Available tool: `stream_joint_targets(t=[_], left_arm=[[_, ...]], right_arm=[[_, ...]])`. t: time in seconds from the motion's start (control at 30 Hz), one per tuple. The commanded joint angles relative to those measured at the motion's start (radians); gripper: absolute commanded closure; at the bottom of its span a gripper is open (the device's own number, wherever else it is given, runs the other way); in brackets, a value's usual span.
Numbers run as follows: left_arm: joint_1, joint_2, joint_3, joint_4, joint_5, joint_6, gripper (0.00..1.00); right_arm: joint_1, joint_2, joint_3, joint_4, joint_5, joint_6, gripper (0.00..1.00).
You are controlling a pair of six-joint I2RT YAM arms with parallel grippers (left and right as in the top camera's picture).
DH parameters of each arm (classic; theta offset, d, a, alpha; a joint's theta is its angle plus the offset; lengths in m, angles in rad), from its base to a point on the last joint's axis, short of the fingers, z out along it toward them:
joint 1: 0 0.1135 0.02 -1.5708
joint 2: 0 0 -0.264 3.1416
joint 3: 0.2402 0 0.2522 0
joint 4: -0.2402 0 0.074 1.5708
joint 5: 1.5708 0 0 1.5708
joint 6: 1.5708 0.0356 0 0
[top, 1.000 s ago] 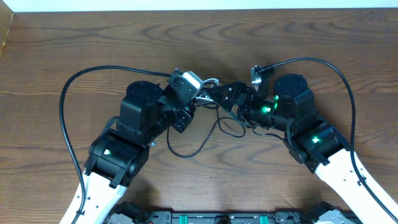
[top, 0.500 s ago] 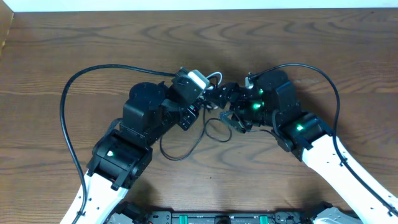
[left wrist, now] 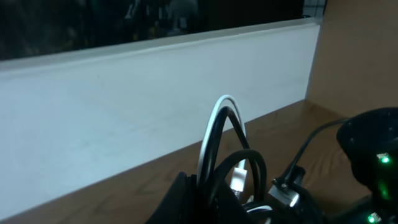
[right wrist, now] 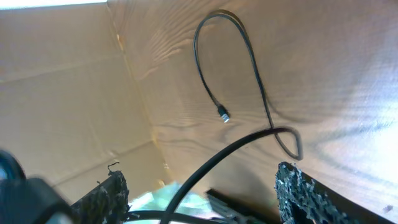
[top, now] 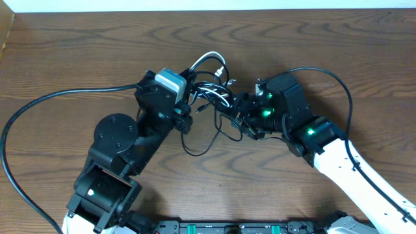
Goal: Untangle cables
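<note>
From above, the cables (top: 211, 97) sit bunched in a knot between the two arms, near the middle of the counter (top: 325, 39). The left hand (top: 194, 103) is at the left side of the knot and the right hand (top: 238, 110) is just beside its right side. One black loop (top: 198, 154) trails loose toward the near edge. If the arms pull apart with the crossings as they are, the knot will likely cinch tighter instead of opening.

In the left wrist view, a white cable (left wrist: 226, 98) and a black one arch straight up from the dark fingers at the bottom of the frame. I judge this hand clamped on the cables, though the pads themselves are hidden. Holding several strands at once is the risk here, since none can slide free of the others.

In the right wrist view, the fingers (right wrist: 106, 202) stand wide apart and grip nothing. A blurred black strand (right wrist: 217, 155) crosses the gap between them. Beyond it a thin black cord (right wrist: 249, 56) lies slack on the counter, its plug (right wrist: 224, 115) pointing near. Closing now could catch the wrong strand — or the plug could snag on a loop as the cord is dragged.
</note>
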Motion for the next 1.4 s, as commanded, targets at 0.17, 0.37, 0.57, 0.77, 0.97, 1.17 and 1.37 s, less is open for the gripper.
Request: stream_joint_targets(t=[0.17, 0.37, 0.57, 0.77, 0.97, 1.17, 1.37], left_arm=[[-0.003, 0.0, 0.01, -0.021, -0.214, -0.157, 0.92], [-0.003, 0.032, 0.01, -0.04, -0.244, -0.274, 0.92], [-0.003, 0.111, 0.01, -0.037, -0.139, -0.501, 0.92], [-0.003, 0.137, 0.01, -0.032, 0.107, -0.555, 0.92], [-0.003, 0.128, 0.01, -0.032, 0.312, -0.558, 0.92], [-0.003, 0.127, 0.01, -0.032, 0.447, -0.554, 0.92], [-0.002, 0.094, 0.01, 0.016, 0.438, -0.499, 0.92]], right_arm=[[0.003, -0.032, 0.014, -0.161, 0.238, -0.508, 0.12], [0.004, -0.259, 0.014, -0.212, 0.246, -1.035, 0.18], [0.004, -0.405, 0.014, -0.163, 0.126, -1.293, 0.2], [0.004, -0.369, 0.014, -0.105, 0.12, -1.336, 0.15], [0.003, -0.307, 0.014, -0.041, 0.113, -1.36, 0.15], [0.003, -0.279, 0.014, -0.038, 0.113, -1.379, 0.36], [0.003, -0.276, 0.014, -0.118, 0.113, -1.378, 0.9]])
